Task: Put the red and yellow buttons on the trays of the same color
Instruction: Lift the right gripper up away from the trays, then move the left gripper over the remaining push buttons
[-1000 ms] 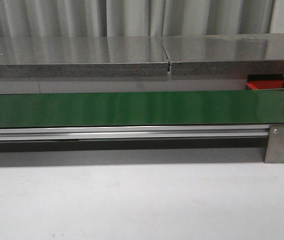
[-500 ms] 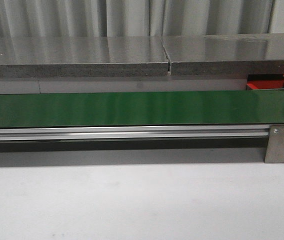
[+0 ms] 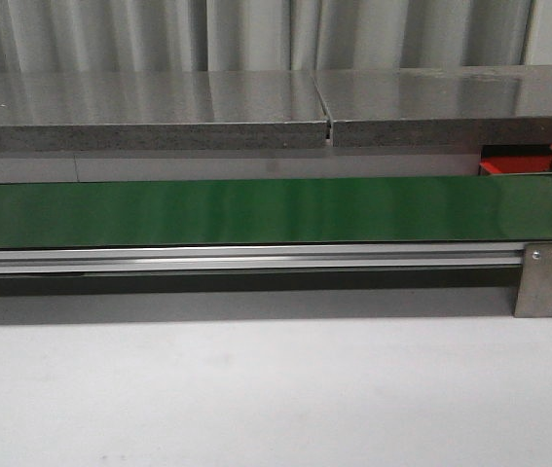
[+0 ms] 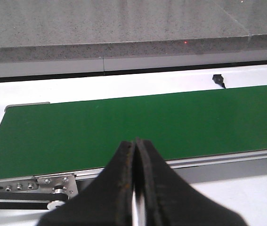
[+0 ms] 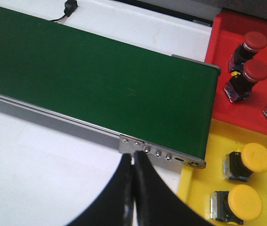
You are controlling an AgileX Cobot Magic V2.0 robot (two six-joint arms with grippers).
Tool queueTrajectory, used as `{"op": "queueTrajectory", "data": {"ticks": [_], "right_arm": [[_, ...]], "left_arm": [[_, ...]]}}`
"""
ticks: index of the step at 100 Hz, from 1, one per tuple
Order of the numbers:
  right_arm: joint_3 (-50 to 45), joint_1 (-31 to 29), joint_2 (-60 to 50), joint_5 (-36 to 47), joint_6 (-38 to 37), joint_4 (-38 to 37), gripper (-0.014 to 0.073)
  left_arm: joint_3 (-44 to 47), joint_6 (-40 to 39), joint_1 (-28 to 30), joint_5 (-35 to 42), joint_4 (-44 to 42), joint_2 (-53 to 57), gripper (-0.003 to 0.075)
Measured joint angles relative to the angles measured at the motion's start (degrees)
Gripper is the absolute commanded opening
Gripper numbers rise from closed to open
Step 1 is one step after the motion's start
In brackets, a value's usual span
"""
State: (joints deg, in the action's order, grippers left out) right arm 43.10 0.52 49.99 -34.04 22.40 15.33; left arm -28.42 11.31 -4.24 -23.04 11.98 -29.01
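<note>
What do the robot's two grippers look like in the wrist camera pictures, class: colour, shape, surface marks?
Left gripper: two black fingers, broad at the base and tapering to a point. Right gripper: the same black, tapered fingers. No cables or markings show.

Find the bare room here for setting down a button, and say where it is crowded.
Free: the whole green belt, and the white table before it. Crowded: the red tray and yellow tray past the belt's end, both holding buttons.

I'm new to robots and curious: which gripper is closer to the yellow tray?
Right. The right gripper hangs shut just beside the yellow tray, at the belt's end. The left gripper, also shut, sees only the belt's other end, no tray in sight.
</note>
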Motion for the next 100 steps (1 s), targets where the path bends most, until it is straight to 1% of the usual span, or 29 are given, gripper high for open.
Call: {"op": "queueTrajectory", "data": {"ticks": [5, 12, 16, 17, 19, 23, 24, 26, 27, 31, 34, 38, 43, 77, 86, 100], "right_arm": [[0.0, 0.0, 0.0, 0.0, 0.0, 0.0, -0.0068], [0.0, 0.0, 0.0, 0.0, 0.0, 0.0, -0.0068], [0.0, 0.0, 0.0, 0.0, 0.0, 0.0, -0.0068], [0.0, 0.0, 0.0, 0.0, 0.0, 0.0, -0.0068], [0.0, 0.0, 0.0, 0.0, 0.0, 0.0, -0.0068], [0.0, 0.0, 0.0, 0.0, 0.0, 0.0, -0.0068], [0.0, 0.0, 0.0, 0.0, 0.0, 0.0, -0.0068], [0.0, 0.0, 0.0, 0.0, 0.0, 0.0, -0.0068], [0.0, 0.0, 0.0, 0.0, 0.0, 0.0, -0.0068], [0.0, 0.0, 0.0, 0.0, 0.0, 0.0, -0.0068], [0.0, 0.0, 0.0, 0.0, 0.0, 0.0, -0.0068], [0.0, 0.0, 0.0, 0.0, 0.0, 0.0, -0.0068], [0.0, 0.0, 0.0, 0.0, 0.0, 0.0, -0.0068], [0.0, 0.0, 0.0, 0.0, 0.0, 0.0, -0.0068], [0.0, 0.0, 0.0, 0.0, 0.0, 0.0, -0.0068], [0.0, 0.0, 0.0, 0.0, 0.0, 0.0, -0.0068]], "left_arm": [[0.0, 0.0, 0.0, 0.0, 0.1, 0.0, 0.0017], [0.0, 0.0, 0.0, 0.0, 0.1, 0.0, 0.0109], [0.0, 0.0, 0.0, 0.0, 0.1, 0.0, 0.0190], [0.0, 0.0, 0.0, 0.0, 0.1, 0.0, 0.0221], [0.0, 0.0, 0.0, 0.0, 0.1, 0.0, 0.0253], [0.0, 0.0, 0.0, 0.0, 0.1, 0.0, 0.0357], [0.0, 0.0, 0.0, 0.0, 0.1, 0.0, 0.0393], [0.0, 0.0, 0.0, 0.0, 0.1, 0.0, 0.0429], [0.0, 0.0, 0.0, 0.0, 0.1, 0.0, 0.0465], [0.0, 0.0, 0.0, 0.0, 0.1, 0.0, 0.0561], [0.0, 0.0, 0.0, 0.0, 0.1, 0.0, 0.0611], [0.0, 0.0, 0.0, 0.0, 0.1, 0.0, 0.0659], [0.0, 0.0, 0.0, 0.0, 0.1, 0.0, 0.0677], [-1.0, -0.2, 0.4, -0.2, 0.1, -1.1, 0.0671], [-4.1, -1.9, 2.6, -0.9, 0.1, -4.6, 0.0671], [-12.5, -6.0, 9.2, -3.0, 0.1, -13.6, 0.0671]]}}
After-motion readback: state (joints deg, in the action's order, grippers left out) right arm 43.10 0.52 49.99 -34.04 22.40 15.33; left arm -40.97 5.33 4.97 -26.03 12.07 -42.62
